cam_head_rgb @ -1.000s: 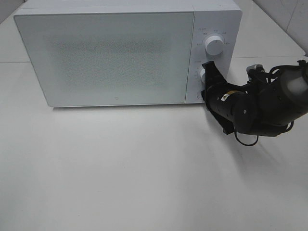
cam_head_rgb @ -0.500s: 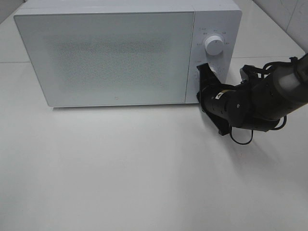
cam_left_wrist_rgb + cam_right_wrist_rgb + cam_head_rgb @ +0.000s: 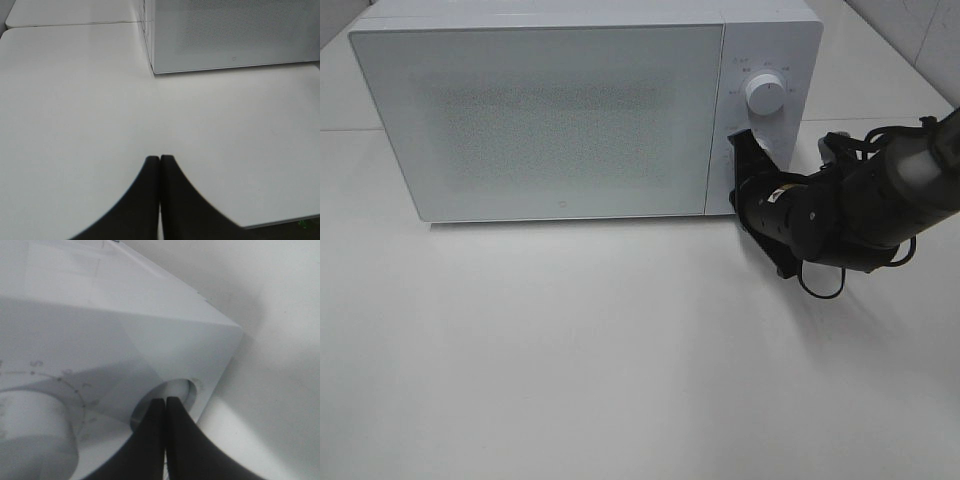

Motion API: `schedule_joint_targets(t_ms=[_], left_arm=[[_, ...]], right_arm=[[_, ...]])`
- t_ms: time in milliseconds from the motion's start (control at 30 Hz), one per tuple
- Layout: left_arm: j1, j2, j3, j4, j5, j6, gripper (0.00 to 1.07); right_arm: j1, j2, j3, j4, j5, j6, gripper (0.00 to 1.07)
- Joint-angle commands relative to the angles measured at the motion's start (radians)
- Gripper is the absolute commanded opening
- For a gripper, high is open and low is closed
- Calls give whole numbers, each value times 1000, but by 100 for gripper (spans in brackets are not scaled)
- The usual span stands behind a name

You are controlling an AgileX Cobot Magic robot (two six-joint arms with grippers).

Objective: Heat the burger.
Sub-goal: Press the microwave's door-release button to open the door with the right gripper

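Note:
The burger is out of view. The white microwave [image 3: 550,120] stands with its door shut. My right gripper [image 3: 737,175] is shut, and its tips [image 3: 165,400] rest against a round recessed button [image 3: 181,390] low on the control panel, next to a marked dial [image 3: 30,425]. In the high view the upper knob [image 3: 764,93] shows above the gripper, whose body covers the lower controls. My left gripper [image 3: 160,159] is shut on nothing and hangs over bare table, well short of the microwave's front corner [image 3: 152,70].
The white table [image 3: 620,350] stretches in front of the microwave. A seam between table panels [image 3: 75,23] runs behind. The right arm [image 3: 860,205] and its cables lie beside the microwave's right end. A table edge [image 3: 280,222] shows in the left wrist view.
The right gripper has barely moved against the control panel, still covering much of the lower dial. The microwave door stays shut.

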Motion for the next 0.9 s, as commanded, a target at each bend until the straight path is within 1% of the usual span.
schedule_joint_targets(t_ms=[33,433,600,900], left_arm=[[1,-8,2,-5,-14,0,0],[1,-8,2,-5,-14,0,0],[1,-8,2,-5,-14,0,0],[1,-8,2,-5,-14,0,0]], right_arm=[[-19,-8,-47,-9,-126,-20,0],[-29,-8,-77,-13,-130,-20,0],[-29,-8,-108,-14,-146,-17,0],[-29,-8,-108,-14,-159,-1,0]])
